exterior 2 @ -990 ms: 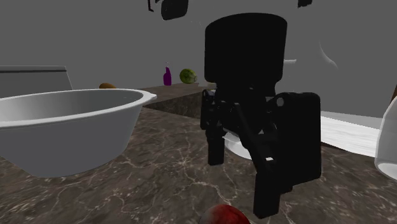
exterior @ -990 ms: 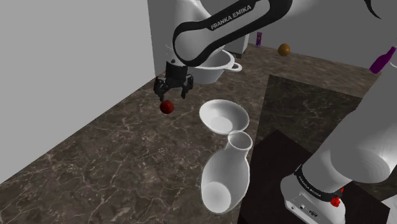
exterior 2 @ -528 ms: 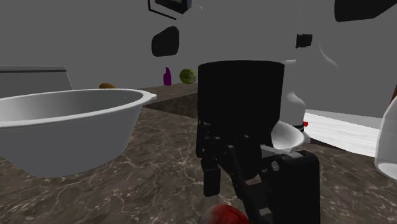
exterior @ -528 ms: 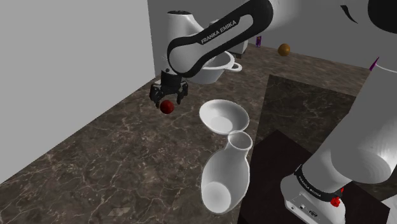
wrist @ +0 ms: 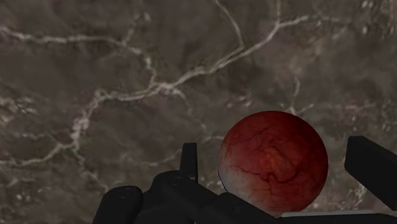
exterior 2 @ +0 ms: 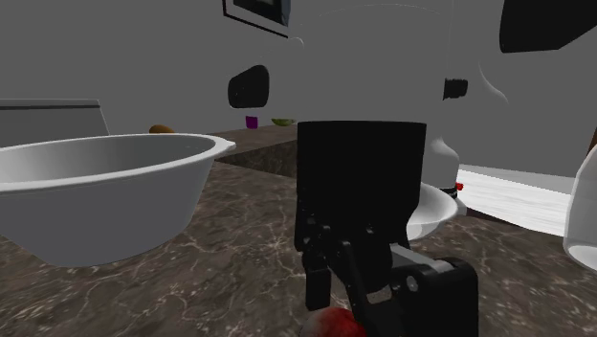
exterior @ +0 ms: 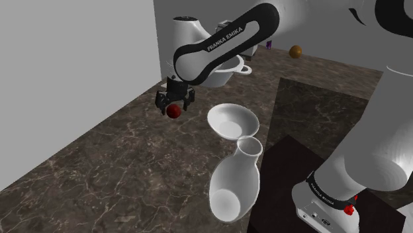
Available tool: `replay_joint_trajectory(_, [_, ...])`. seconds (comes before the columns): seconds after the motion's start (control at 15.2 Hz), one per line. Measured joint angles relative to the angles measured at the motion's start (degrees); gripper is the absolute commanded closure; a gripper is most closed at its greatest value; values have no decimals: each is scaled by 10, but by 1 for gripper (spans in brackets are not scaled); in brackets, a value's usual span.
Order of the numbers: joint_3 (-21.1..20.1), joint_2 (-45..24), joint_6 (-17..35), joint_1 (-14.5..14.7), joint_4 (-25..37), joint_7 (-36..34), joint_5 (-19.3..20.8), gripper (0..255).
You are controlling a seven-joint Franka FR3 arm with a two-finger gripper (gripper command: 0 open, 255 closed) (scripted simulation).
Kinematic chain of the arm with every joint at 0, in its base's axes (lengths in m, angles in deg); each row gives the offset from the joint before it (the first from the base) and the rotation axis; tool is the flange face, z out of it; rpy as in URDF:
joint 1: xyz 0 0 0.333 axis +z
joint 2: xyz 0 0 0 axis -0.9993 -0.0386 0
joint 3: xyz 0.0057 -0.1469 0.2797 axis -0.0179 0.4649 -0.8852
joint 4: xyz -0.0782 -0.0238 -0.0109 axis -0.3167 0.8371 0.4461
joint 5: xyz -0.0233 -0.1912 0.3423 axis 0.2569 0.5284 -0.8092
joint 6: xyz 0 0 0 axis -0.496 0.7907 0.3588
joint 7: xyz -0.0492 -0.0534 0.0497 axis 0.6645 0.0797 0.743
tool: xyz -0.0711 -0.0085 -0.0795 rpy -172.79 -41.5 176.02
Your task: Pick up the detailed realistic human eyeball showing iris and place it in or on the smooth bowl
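Fingers apart, flanking red veined eyeball, marble counter below

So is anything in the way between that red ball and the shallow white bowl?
Nothing visible. The gripper is right over the ball, with its open fingers on either side of it. Only bare marbled counter lies between the ball and the bowl.
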Motion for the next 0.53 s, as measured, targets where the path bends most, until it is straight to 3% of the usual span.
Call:
replay_joint_trajectory(0.07, [0,0,0,0,0,0,0,255])
replay_joint_trajectory(0.53, [0,0,0,0,0,0,0,255])
